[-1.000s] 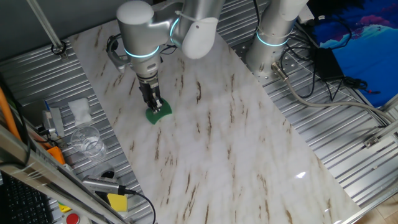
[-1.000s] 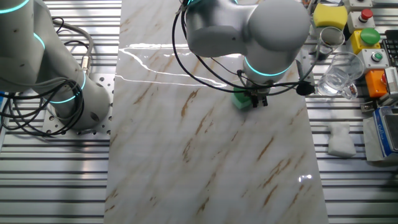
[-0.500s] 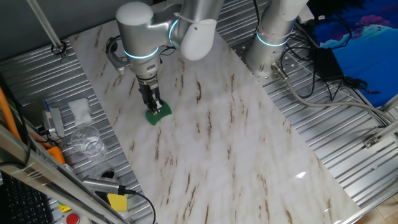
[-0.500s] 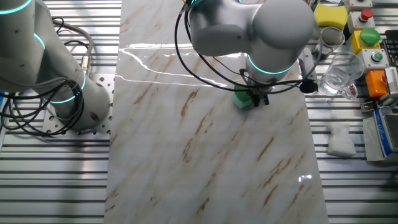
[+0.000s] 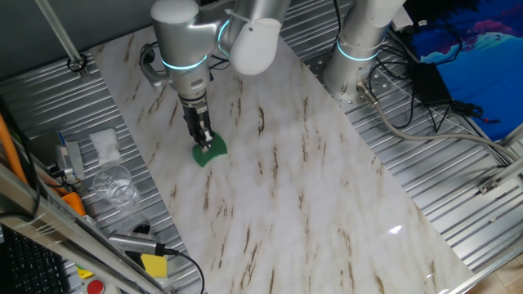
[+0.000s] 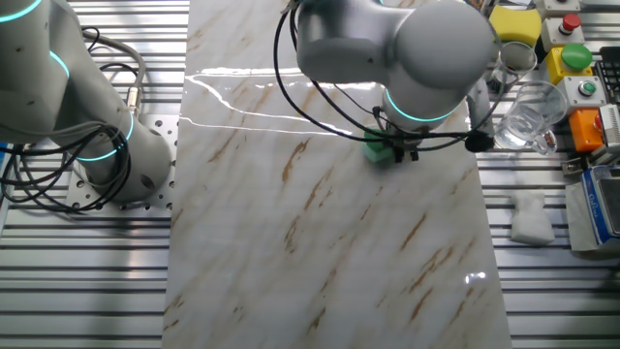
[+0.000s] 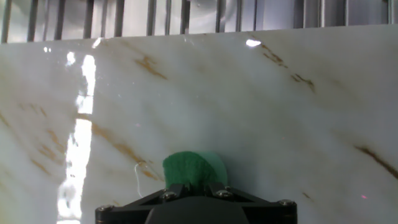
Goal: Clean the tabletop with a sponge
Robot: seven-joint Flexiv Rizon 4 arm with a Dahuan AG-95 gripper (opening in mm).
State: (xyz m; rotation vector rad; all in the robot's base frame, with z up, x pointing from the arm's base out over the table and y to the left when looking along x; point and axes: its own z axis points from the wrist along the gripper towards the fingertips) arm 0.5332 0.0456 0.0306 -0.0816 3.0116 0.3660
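gripper (image 5: 204, 140) clamped on sponge (image 5: 210, 151), pressed flat on tabletop (image 5: 310, 188). sponge prob. soft & light, squashes easily; grip its top, mid-way.

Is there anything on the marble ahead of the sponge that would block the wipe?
Nothing visible does. The gripper is shut on the sponge, which rests on the tabletop, and the slab looks bare in all three views. The clear glass, white tissue and yellow block sit off the slab on the ribbed metal.
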